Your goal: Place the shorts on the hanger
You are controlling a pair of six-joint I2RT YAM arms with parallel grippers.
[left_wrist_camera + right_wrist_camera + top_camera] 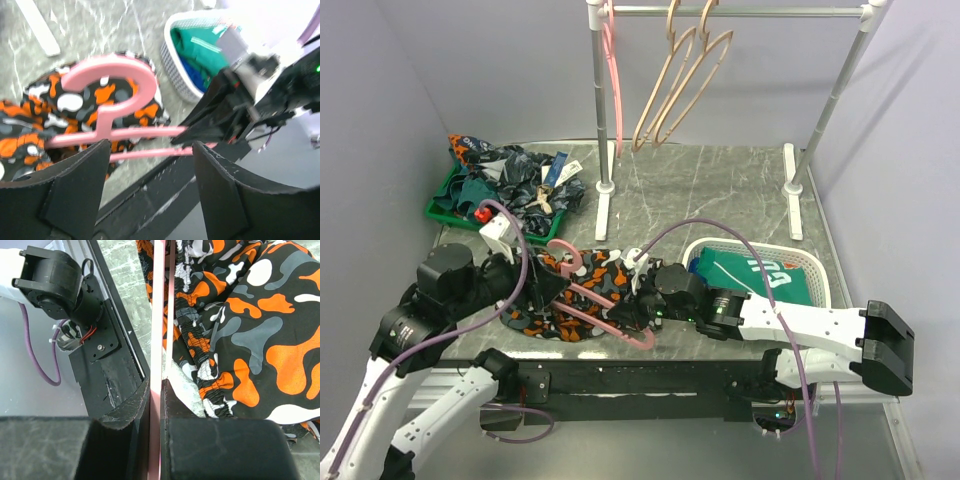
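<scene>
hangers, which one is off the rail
The pink hanger lying on the shorts, pinched by the right gripper. The other pink one and two beige hangers hang from the rail.

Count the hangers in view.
4. Two beige hangers on the rail; a pink one at its left end; another pink hanger lying on the shorts. The clothes pile could hide more.

White shells (820, 325), black joints (448, 270) and purple cables (30, 345) cover both arms (750, 315); left tool (150, 150) and right tool (157, 390) have black fingers (75, 195).
</scene>
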